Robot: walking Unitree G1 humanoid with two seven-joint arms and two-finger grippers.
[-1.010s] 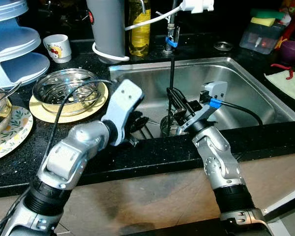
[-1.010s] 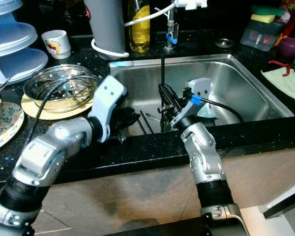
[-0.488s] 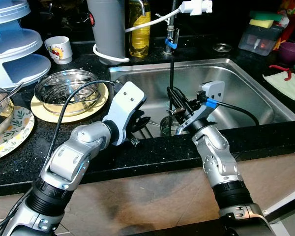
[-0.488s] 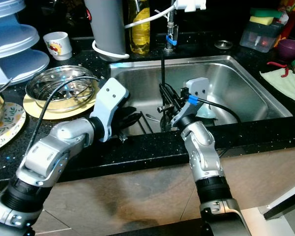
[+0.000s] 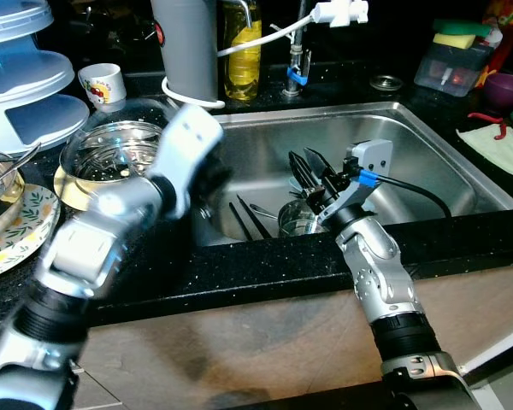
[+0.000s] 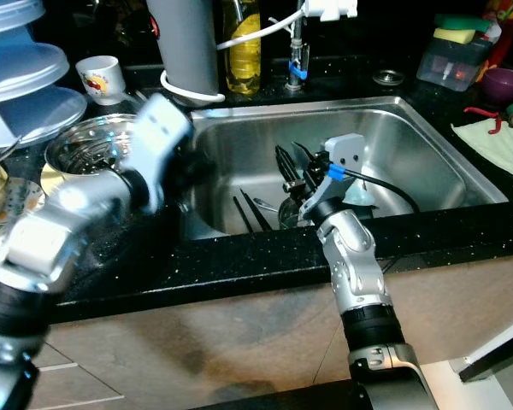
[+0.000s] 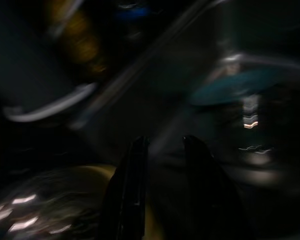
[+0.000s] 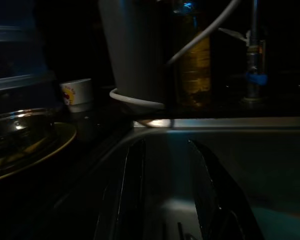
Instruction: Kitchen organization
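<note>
My right gripper [image 5: 304, 162] hangs open inside the steel sink [image 5: 427, 128], just above a clear glass cup [image 5: 297, 220] on the sink floor. Its two black fingers [image 8: 135, 170] stand apart with nothing between them. Two thin black sticks [image 5: 244, 218] lie on the sink floor left of the cup. My left arm is blurred with motion and sits above the counter's edge beside a steel bowl [image 5: 111, 149] on a yellow plate. My left gripper [image 7: 162, 142] looks open and empty in the dark, blurred left wrist view.
Behind the sink stand a grey cylinder [image 5: 185, 43], an oil bottle [image 5: 242, 43] and the tap [image 5: 297, 51]. On the left counter are a white cup [image 5: 101, 83], a tiered blue stand [image 5: 26, 77] and a floral plate [image 5: 8, 239]. A sponge box [image 5: 449, 60] stands at the back right.
My left arm has swung up and left out of the sink toward the steel bowl. The upright black stick at my right gripper's fingers no longer stands there.
</note>
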